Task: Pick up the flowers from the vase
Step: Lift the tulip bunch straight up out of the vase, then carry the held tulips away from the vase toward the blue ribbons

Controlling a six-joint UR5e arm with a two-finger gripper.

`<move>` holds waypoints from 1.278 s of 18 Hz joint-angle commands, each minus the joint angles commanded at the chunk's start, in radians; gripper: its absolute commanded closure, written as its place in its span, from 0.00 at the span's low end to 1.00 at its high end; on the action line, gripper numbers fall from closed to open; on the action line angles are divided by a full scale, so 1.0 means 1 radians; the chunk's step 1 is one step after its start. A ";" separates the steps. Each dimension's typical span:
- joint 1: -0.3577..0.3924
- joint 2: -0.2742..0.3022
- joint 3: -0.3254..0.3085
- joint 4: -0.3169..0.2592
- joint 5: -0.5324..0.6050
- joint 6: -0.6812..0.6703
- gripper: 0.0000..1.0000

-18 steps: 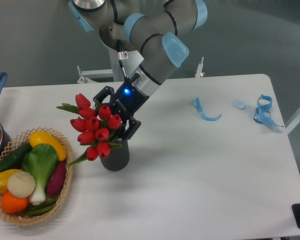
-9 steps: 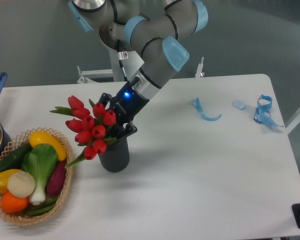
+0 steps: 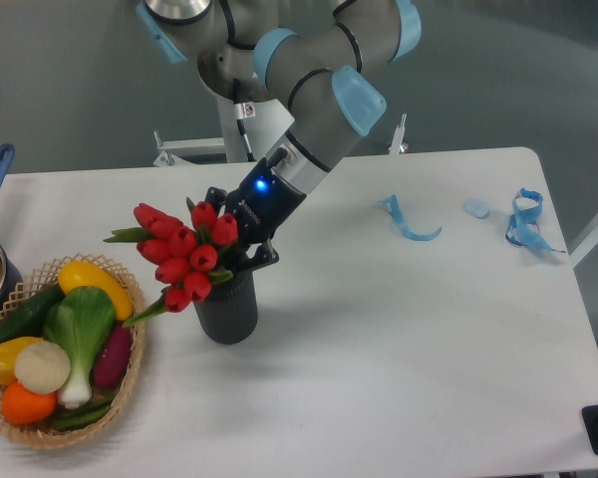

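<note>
Now the flowers (image 3: 187,261) are held by the claw (image 3: 241,247), which is clenched on the bunch just above the mouth of the vase (image 3: 227,309); the fingertips themselves are partly hidden behind the red buds, so the exact grip on the stems can only be presumed. Compared with a second ago, the claw has closed in from a wider stance and the bunch has been tipped further to the left, while the vase has stayed where it stood on the counter (image 3: 399,339). This is judged to mean that the grasp is made and the lift has yet to begin, with the stems probably not yet out of the vase.

Little room is left on the left side: the wicker basket (image 3: 40,436) of vegetables lies near the vase, and a leaf hangs over its rim. To the right and above, the way is open; the blue ribbon scraps (image 3: 411,224) lie well apart, near the far edge
</note>
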 joint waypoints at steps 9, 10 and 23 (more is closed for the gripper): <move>0.021 0.103 0.063 0.000 -0.091 -0.213 0.63; 0.023 0.117 0.068 0.000 -0.091 -0.230 0.63; 0.317 0.078 0.193 0.011 -0.180 -0.341 0.63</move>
